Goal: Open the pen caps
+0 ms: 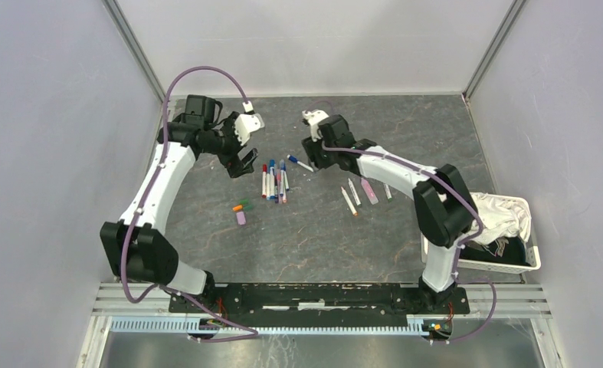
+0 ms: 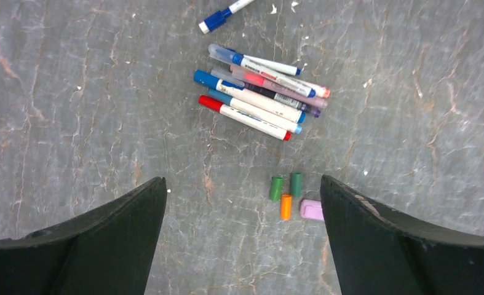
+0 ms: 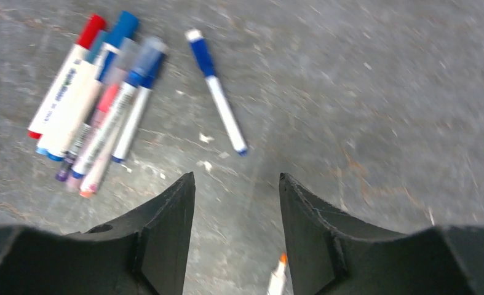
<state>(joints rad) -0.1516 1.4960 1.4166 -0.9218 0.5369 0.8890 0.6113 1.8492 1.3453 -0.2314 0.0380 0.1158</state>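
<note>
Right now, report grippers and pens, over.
Left gripper open, empty. Right gripper open, empty. Capped pens piled together, lone blue pen apart. Four loose caps nearby; nothing obstructing.

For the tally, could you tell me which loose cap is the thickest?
The lilac cap, beside the slimmer orange cap; both green caps are slimmer too.
</note>
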